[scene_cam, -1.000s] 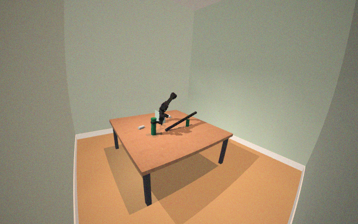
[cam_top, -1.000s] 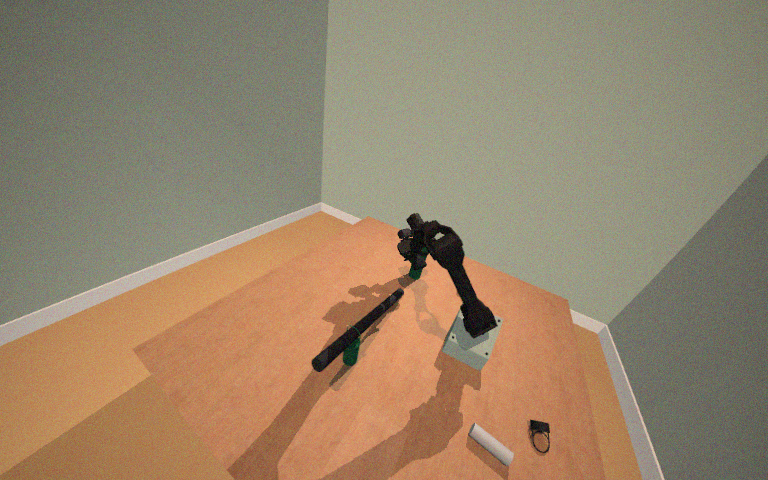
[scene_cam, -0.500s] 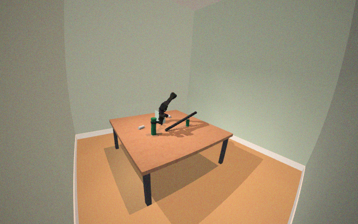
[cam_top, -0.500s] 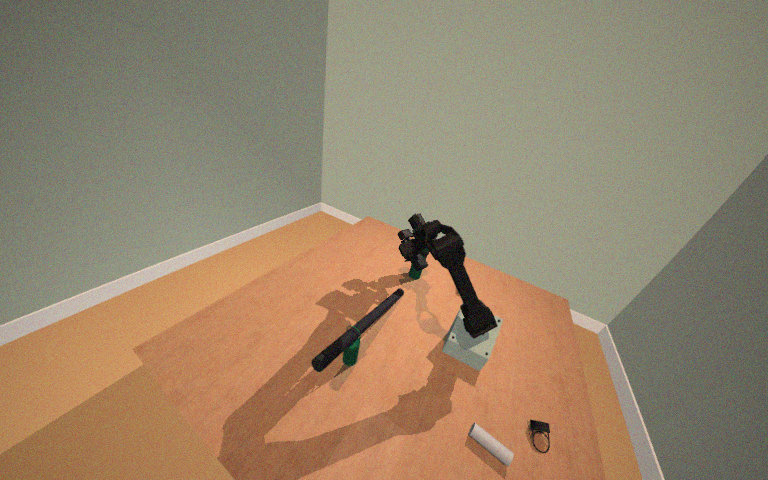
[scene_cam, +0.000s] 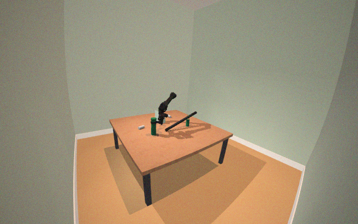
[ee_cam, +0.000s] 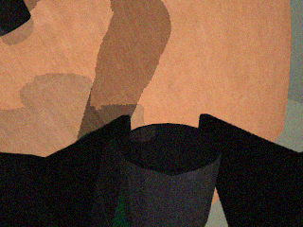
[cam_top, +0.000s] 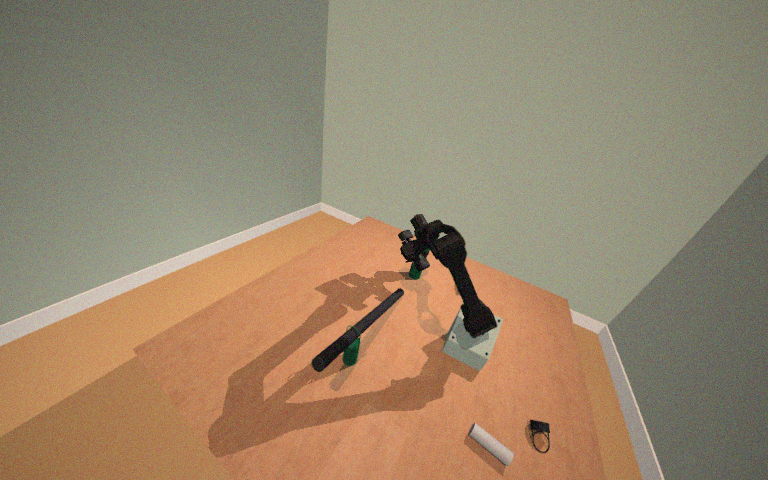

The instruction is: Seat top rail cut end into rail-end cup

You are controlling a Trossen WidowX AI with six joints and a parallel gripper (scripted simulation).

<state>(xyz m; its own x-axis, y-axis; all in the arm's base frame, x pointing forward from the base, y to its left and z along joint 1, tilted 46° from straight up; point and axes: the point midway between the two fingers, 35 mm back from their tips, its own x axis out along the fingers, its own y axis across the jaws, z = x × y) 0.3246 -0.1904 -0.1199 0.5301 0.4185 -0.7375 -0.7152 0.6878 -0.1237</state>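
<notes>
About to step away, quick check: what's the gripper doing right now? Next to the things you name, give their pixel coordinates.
Gripper (cam_top: 420,264) (scene_cam: 161,123) (ee_cam: 165,121): closed on the dark grey cylindrical rail-end cup (ee_cam: 170,199), beside the green post (cam_top: 415,272) (scene_cam: 153,129).
</notes>
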